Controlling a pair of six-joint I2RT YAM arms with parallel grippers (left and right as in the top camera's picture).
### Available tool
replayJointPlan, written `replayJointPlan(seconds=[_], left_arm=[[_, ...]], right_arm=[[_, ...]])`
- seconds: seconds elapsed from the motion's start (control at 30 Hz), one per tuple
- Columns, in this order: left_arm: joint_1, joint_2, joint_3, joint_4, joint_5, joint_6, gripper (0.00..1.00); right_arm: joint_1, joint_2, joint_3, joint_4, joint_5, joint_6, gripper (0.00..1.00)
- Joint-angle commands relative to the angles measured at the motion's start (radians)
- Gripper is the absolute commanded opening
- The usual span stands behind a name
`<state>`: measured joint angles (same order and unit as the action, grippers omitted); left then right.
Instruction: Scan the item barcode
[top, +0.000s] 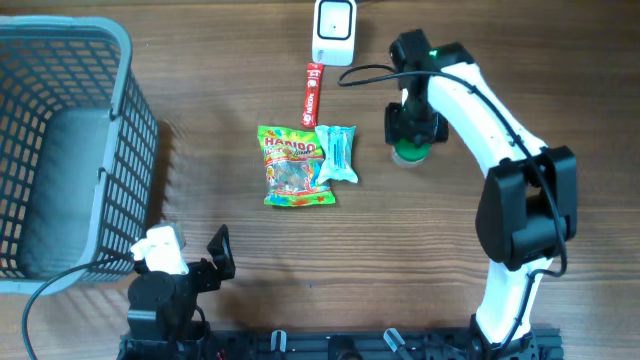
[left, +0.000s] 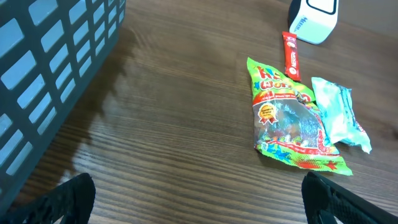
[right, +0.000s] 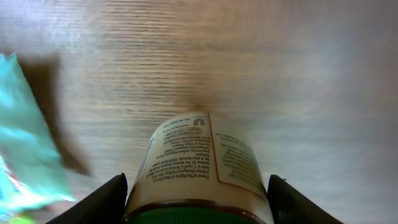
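As seen from above, finds jar (top: 408, 153) upright, green lid uppermost, well right of bag (top: 293, 168), straddled by right gripper (top: 412, 130). Shows fingers (right: 106, 202) pinching jar's two flanks. Catches small print on jar's label in right wrist view. Shows left gripper (left: 199, 205) spread wide, holding nothing, left of bag and nearer the robot. Notes teal packet (top: 338, 152) overlapping bag's right edge, red stick (top: 312, 92) just beyond bag, white scanner (top: 333, 30) farther beyond, basket (top: 135, 170) well left of bag.
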<state>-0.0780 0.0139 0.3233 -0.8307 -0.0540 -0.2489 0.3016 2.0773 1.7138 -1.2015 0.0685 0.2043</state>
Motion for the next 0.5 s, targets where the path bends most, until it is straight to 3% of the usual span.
replayJointPlan(seconds=[0.0,0.23,0.47], left_arm=[[0.003,-0.007,-0.005,0.002,0.001,0.005,1.00],[0.003,-0.007,-0.005,0.002,0.001,0.005,1.00],[0.003,-0.007,-0.005,0.003,0.001,0.005,1.00]], right_arm=[[0.016,0.006,0.028,-0.013,0.056,-0.300,0.62],[0.016,0.006,0.028,0.023,0.082,-0.479,0.64],[0.016,0.006,0.028,0.137,0.081,-0.789,0.64]])
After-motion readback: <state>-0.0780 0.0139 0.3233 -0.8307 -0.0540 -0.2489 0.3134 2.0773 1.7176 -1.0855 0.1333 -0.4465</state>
